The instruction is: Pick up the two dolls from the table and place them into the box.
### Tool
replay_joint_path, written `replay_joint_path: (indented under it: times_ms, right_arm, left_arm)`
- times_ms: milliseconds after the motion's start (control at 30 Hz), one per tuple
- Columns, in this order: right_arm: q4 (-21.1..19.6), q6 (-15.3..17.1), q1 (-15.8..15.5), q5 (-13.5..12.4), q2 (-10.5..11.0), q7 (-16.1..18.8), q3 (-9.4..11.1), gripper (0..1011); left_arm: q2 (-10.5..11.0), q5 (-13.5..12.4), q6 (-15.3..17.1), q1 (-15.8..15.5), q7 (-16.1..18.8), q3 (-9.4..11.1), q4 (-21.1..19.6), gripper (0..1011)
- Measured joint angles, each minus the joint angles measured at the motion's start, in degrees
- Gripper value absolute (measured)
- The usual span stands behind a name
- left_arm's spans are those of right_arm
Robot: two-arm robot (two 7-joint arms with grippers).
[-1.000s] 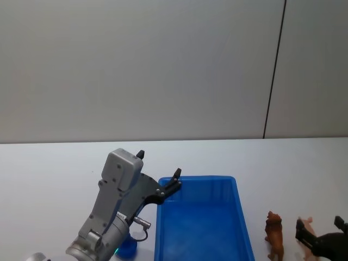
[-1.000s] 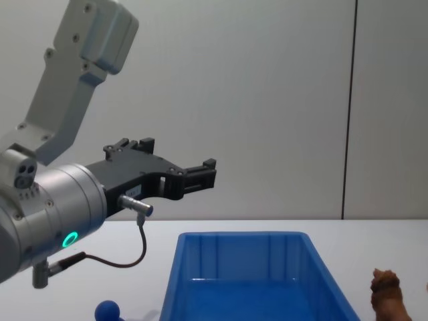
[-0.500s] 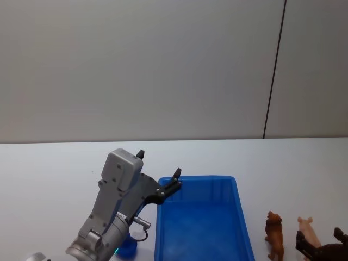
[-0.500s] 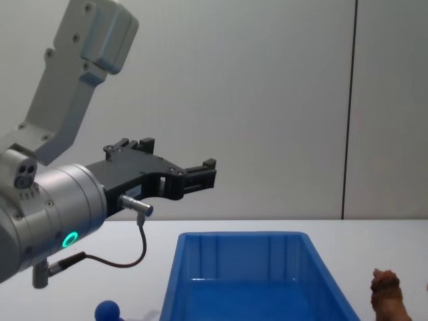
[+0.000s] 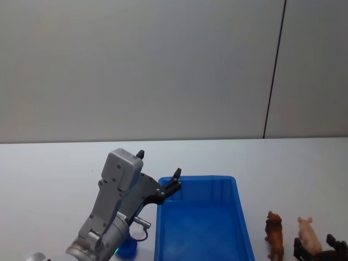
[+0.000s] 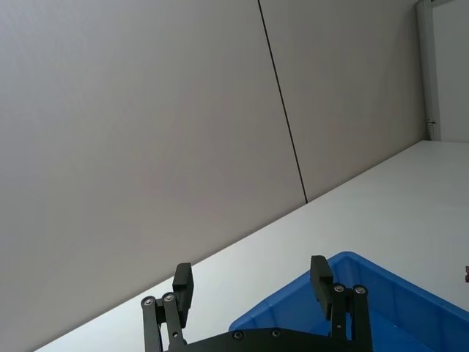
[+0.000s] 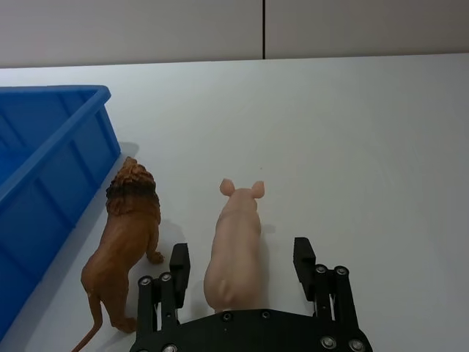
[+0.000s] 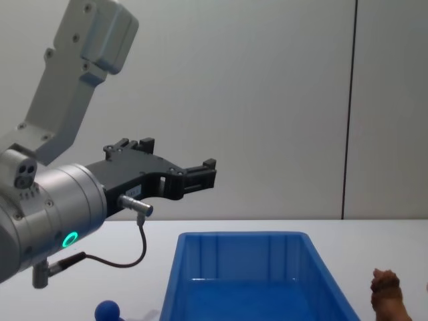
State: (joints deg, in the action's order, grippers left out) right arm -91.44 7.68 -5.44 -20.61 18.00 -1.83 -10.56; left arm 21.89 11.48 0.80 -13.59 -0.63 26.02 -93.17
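White table (image 5: 54, 163), blue box (image 5: 198, 178), brown lion (image 5: 274, 234), pink pig (image 5: 309, 235), blue toy (image 8: 107, 310)

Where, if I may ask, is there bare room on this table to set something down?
Bare: the white tabletop right of the pink toy pig and beyond the blue plastic bin's far rim. Crowded: between bin and pig stands the brown toy lion, the open right gripper straddling the pig; the left gripper hovers near the bin's left rim.

Looks like a robot test lab: a bare white tabletop (image 5: 54, 163) fills the lower frame, blank grey wall panels (image 5: 136, 65) with one dark seam (image 5: 274, 70) behind, grey robot arm (image 5: 109, 212) lower left.
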Motion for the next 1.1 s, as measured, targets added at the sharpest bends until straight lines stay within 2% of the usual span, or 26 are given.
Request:
replay_joint_path:
  times_ms: [167, 200, 267, 300, 600, 1100]
  right_arm:
    - [1.2, -0.3, 0.5, 0.6, -0.2, 0.8, -0.1, 782]
    - [1.5, -0.3, 0.6, 0.8, -0.3, 1.0, -0.1, 729]
    - [1.8, -0.3, 0.7, 0.9, -0.4, 1.2, -0.1, 705]
    - [2.0, -0.4, 0.8, 1.1, -0.4, 1.3, -0.1, 644]
    - [2.2, -0.5, 1.0, 1.8, -0.6, 1.7, -0.1, 380]
    - [-2.8, -1.8, 0.1, 3.8, -0.1, 1.9, 0.2, 380]
  left_arm:
    - [0.0, 0.0, 0.0, 0.0, 0.0, 0.0, 0.0, 1008]
    - [0.0, 0.0, 0.0, 0.0, 0.0, 0.0, 0.0, 1008]
    - [0.0, 0.0, 0.0, 0.0, 0.0, 0.0, 0.0, 1008]
    - [0.0, 0.0, 0.0, 0.0, 0.0, 0.0, 0.0, 1008]
    - [0.0, 0.0, 0.0, 0.0, 0.0, 0.0, 0.0, 1008]
    - [0.0, 0.0, 0.0, 0.0, 0.0, 0.0, 0.0, 1008]
